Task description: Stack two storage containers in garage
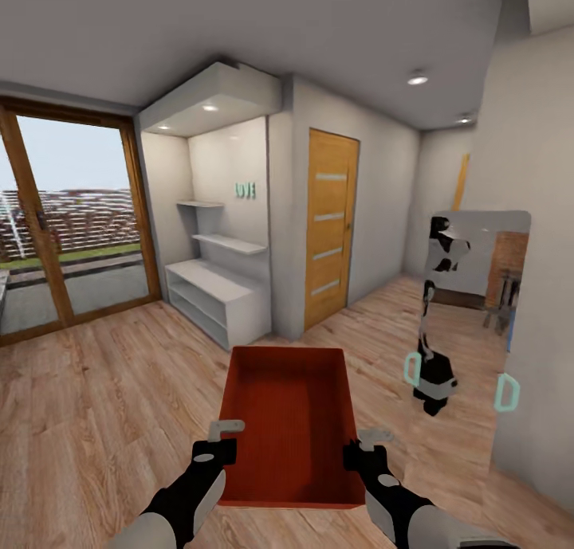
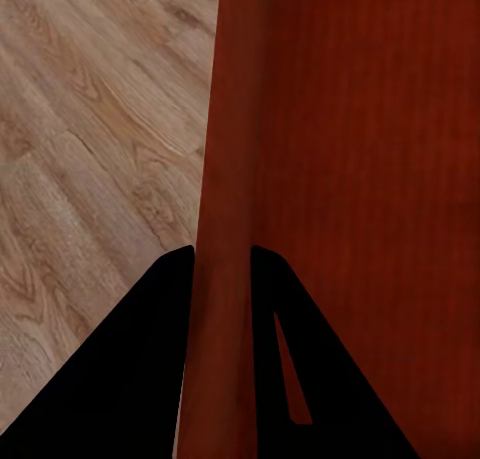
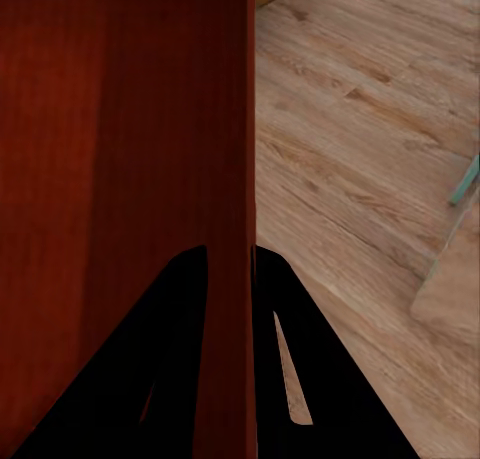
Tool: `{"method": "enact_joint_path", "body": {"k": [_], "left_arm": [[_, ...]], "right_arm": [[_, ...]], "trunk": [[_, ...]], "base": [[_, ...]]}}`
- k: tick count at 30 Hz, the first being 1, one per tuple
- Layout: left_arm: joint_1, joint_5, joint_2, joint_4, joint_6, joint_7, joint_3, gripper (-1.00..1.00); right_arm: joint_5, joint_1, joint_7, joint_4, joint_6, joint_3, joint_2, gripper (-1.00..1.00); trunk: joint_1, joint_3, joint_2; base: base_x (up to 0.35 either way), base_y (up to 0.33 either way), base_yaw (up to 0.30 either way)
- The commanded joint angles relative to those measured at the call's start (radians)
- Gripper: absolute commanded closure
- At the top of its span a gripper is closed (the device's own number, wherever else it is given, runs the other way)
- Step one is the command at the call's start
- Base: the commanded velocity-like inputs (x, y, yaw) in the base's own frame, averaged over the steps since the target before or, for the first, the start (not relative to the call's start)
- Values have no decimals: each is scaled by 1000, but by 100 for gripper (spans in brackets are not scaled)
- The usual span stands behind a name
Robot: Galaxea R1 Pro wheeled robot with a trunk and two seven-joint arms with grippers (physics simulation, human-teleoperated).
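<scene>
Currently we carry the stiff, light storage container [image 1: 291,421], left tool [image 1: 214,447] and right tool [image 1: 360,445] clamped on its nine and three o'clock walls.

I see light wood plank floor [image 1: 104,390] across the frame's lower half; a white shelf unit [image 1: 215,298] stands on it, center-left.

One orange-red storage container [image 1: 291,421] was visible: rect. topless bin w/ finely ribbed inner faces, empty. It sat level above the light wood plank floor [image 1: 96,398] of the living room, at 6 o'clock in head view, long axis toward 12, side walls pinched by jaws at 4 and 8.
</scene>
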Motion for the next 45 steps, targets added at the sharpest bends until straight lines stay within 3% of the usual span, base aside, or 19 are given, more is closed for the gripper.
{"method": "enact_joint_path", "body": {"k": [1,32,45], "left_arm": [[-1,14,18,0,6,11,78,100],[0,15,19,-2,5,11,78,100],[-1,15,19,-2,6,10,78,100]], "right_arm": [[8,0,3,-2,-30,30,-8,100],[8,0,3,-2,-30,30,-8,100],[7,0,3,-2,-31,30,-8,100]], "trunk": [[1,0,0],[1,0,0],[1,0,0]], "base": [[322,0,120],[322,6,7],[322,137,-238]]}}
